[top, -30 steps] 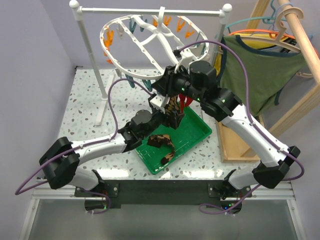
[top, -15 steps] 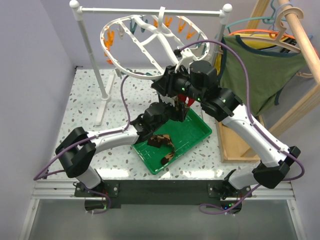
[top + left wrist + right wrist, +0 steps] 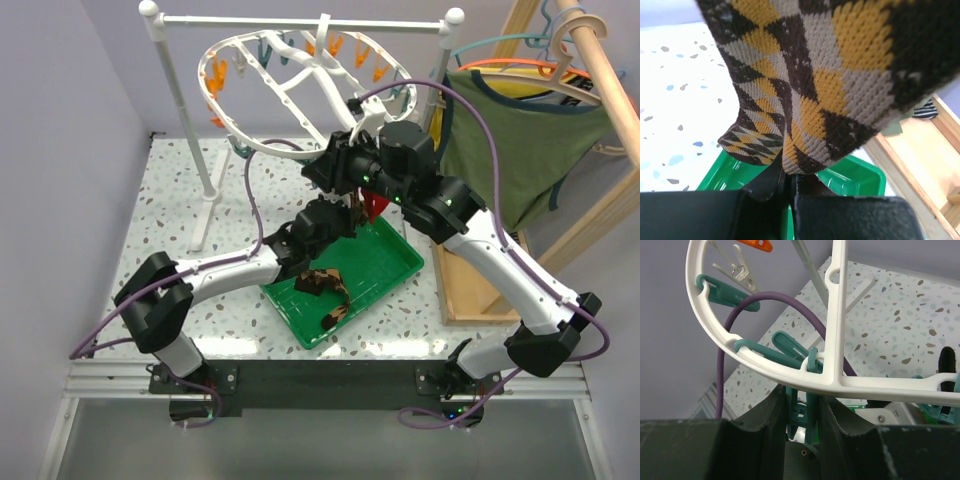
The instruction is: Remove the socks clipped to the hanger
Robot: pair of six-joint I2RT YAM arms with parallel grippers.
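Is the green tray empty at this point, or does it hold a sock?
Not empty: the top view shows one brown-and-tan checkered sock lying loose in the green tray.

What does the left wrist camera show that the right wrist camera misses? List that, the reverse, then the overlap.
Left wrist only: a checkered sock pinched in the left tool, with a wooden board beside it. Right wrist only: the white hanger, its teal clothespin held in the right tool, and a purple cable. Both: the speckled table.
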